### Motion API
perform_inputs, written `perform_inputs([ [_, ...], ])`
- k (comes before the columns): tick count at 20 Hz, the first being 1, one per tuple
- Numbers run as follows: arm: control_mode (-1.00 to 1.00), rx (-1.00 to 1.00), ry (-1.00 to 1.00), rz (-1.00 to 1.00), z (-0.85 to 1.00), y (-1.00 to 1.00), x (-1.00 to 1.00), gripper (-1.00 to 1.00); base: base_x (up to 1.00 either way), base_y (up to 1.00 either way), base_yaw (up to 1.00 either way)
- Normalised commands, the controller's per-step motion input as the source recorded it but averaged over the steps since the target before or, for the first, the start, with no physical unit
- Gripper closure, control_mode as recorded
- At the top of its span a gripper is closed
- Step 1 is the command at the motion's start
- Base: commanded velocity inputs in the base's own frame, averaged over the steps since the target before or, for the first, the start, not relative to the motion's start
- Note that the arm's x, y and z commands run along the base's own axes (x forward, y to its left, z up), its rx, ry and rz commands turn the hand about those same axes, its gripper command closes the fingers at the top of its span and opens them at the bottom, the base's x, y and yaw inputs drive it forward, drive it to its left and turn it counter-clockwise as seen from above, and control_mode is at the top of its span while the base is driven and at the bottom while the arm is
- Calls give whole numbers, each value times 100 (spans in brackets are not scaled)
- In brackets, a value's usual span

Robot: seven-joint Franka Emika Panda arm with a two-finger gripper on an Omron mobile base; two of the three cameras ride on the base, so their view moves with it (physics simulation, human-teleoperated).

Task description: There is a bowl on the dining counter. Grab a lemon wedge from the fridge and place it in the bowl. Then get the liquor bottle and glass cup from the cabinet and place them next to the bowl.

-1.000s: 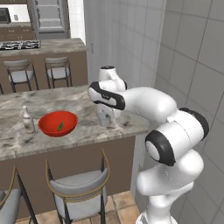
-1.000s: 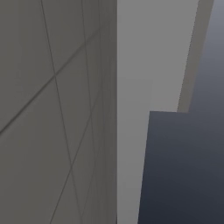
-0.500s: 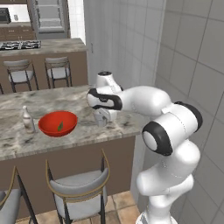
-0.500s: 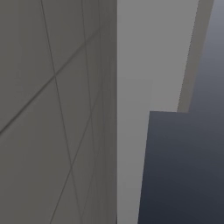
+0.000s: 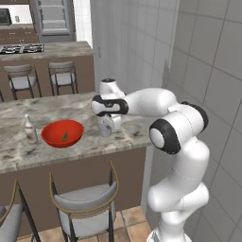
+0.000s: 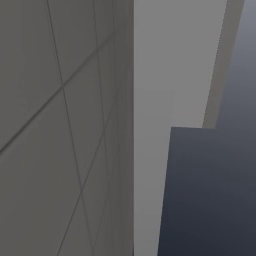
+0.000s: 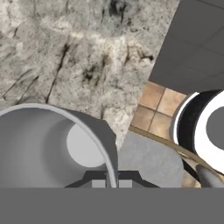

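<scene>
Marble tabletop [image 5: 56, 111] runs across the left base view on a dark brown base, and the white arm reaches over it from the lower right. Its pincer [image 5: 108, 126] points down near the tabletop's right end, clenched on the rim of a grey cup [image 5: 105, 128] whose base is above the marble surface. Just to the left of the cup, apart from it, sits the red bowl [image 5: 62, 133] with a small greenish lemon wedge [image 5: 65, 137] lying inside. Left of the bowl, close beside it but not touching, a slim pale bottle [image 5: 30, 128] stands upright. All three are in a row along the near half of the tabletop. Two grey-cushioned stools [image 5: 87, 203] stand at the near edge. Beyond, a second marble top carries a black hob [image 5: 21, 48], with more stools in front of it, and a steel fridge [image 5: 53, 19] rises behind

Grey tiled wall [image 6: 60, 130] takes up the left half of the right base view, with a paler wall end beside it and a dark blue-grey area at the lower right

Cup rim [image 7: 61, 120] curves through the hand view as seen from above, and the pale round bottom shows inside. The dark fingertips [image 7: 98, 178] sit tight on either side of that rim. Veined marble lies beyond the cup, ending at an edge on the right, past which floor tiles and a stool seat [image 7: 151, 162] show below
</scene>
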Motion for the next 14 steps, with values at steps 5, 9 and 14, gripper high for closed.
perform_inputs([
  [5, -100, 0, 2, 0, -20, 17, 37, 100, 0, 0, 0],
  [9, -100, 0, 0, 0, -28, 22, 29, 100, 0, 0, 0],
  [14, -100, 0, 0, 0, -37, 22, 24, 100, 0, 0, 0],
])
